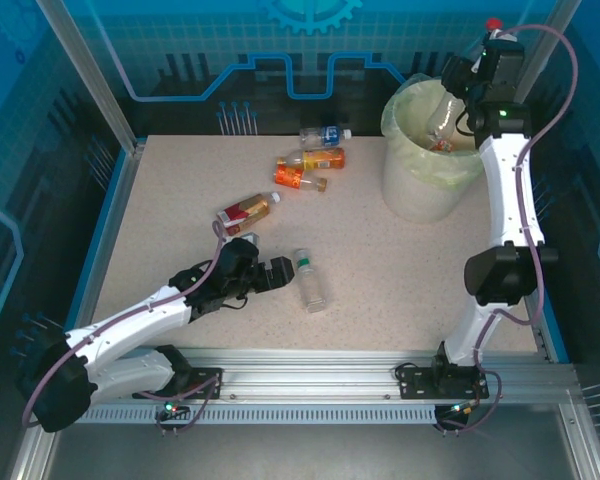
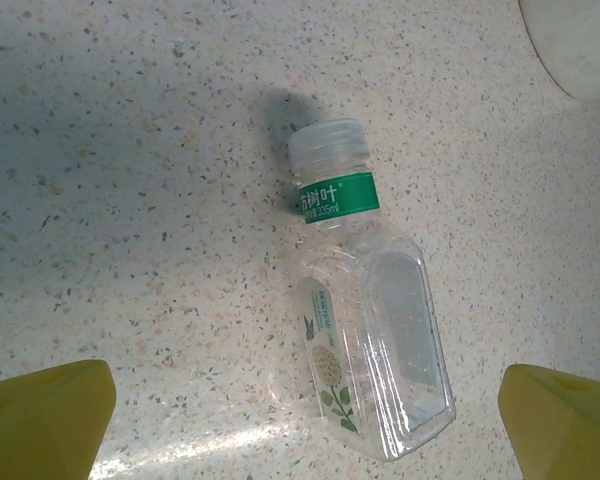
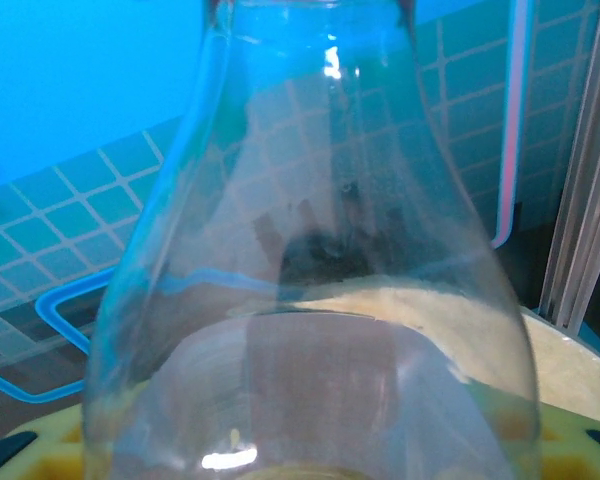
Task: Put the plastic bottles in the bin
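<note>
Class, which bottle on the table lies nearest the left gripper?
The clear bottle with the green neck band, just ahead of the open left gripper; the others lie farther off.

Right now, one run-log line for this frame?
left jaws: open, facing green-label bottle lying on table | right jaws: shut on clear bottle above bin | on table: five bottles

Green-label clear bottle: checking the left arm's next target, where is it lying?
In the top view the green-label bottle lies on the table near its front middle, just right of the open left gripper.

Clear bottle [image 3: 310,300]: top beyond edge
</note>
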You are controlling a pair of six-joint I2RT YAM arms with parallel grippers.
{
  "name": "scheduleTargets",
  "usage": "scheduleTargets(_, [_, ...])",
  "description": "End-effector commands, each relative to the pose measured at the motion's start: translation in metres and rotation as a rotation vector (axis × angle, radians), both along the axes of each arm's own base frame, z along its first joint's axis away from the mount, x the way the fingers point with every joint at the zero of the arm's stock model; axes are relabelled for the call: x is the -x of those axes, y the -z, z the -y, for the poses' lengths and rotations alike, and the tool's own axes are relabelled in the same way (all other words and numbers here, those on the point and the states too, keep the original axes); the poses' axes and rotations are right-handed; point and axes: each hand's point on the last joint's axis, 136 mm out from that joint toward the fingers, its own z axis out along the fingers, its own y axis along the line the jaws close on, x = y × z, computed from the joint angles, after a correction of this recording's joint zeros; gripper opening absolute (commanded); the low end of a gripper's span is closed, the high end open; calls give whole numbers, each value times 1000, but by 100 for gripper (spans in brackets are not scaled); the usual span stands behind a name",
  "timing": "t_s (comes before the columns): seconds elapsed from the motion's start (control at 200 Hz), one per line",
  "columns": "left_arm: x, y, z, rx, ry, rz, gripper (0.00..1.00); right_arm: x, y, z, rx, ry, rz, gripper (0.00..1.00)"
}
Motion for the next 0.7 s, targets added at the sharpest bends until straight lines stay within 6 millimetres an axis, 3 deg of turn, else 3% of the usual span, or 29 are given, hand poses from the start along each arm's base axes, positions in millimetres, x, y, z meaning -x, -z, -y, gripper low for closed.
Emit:
scheduleTargets(0.0, [2,3,-2,-13,-17,-24,99,-12,11,2,32,-29,-24,38])
scheduleTargets(0.295, [0,8,9,-7,19,-48,99,-32,58,-35,29,-254,-101,50])
scheduleTargets(0.53, [2,19,31,0,116,-102,99,-27,73,-53,70,-333,-143,71])
scheduleTargets(0.695, [3,20,39,-18,145,-96,99,-16,66,-54,101,-326,-140,81])
